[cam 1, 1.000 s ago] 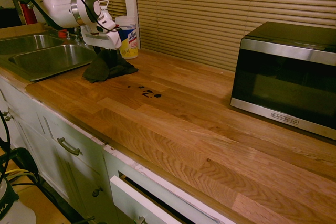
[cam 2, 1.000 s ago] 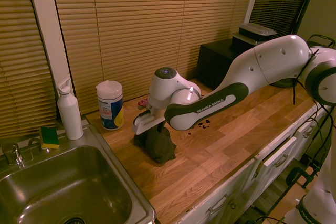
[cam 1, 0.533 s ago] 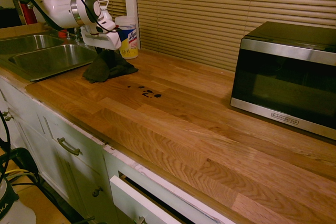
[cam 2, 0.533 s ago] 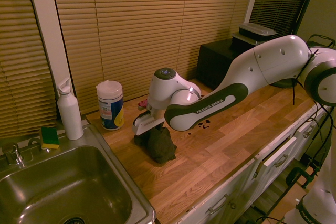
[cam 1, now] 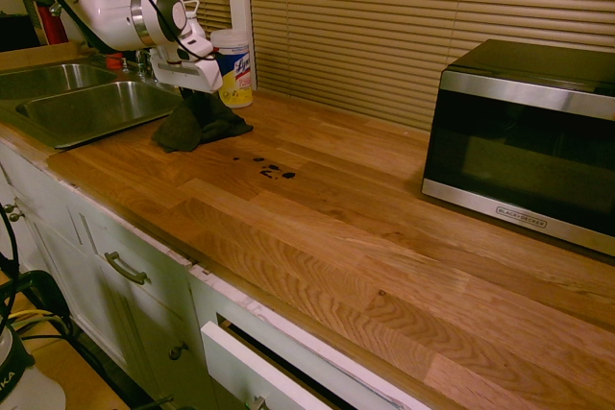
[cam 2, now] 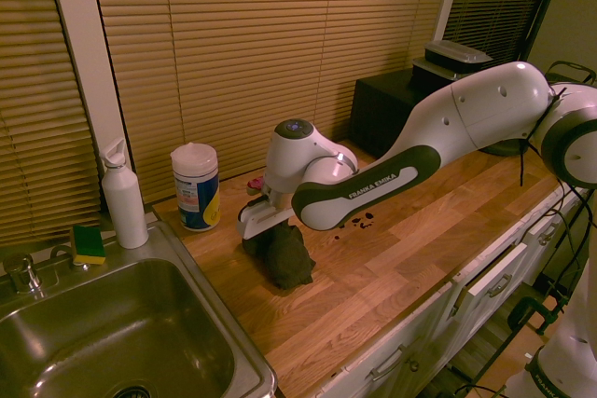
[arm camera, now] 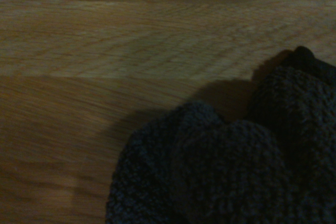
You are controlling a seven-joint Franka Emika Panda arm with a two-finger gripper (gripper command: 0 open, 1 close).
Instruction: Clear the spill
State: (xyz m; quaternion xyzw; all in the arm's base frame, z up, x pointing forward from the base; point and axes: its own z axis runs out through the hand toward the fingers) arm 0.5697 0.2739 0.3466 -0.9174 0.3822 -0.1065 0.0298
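The spill (cam 1: 267,169) is a small cluster of dark drops on the wooden counter, also seen as the spill (cam 2: 362,220) past the arm. A dark crumpled cloth (cam 1: 197,122) lies bunched on the counter between the sink and the spill; the cloth (cam 2: 284,255) sits under the hand. My gripper (cam 1: 195,97) is closing on the top of the cloth. In the wrist view the knitted cloth (arm camera: 231,166) fills the lower right over bare wood.
A steel sink (cam 1: 86,108) lies just left of the cloth. A wipes canister (cam 1: 233,67) stands behind it by the blinds. A microwave (cam 1: 524,141) stands at the far right. A white bottle (cam 2: 123,198) and a sponge (cam 2: 88,243) sit by the sink.
The fingers started closing on the cloth's top. The hand stayed in place and the cloth hardly changed shape.
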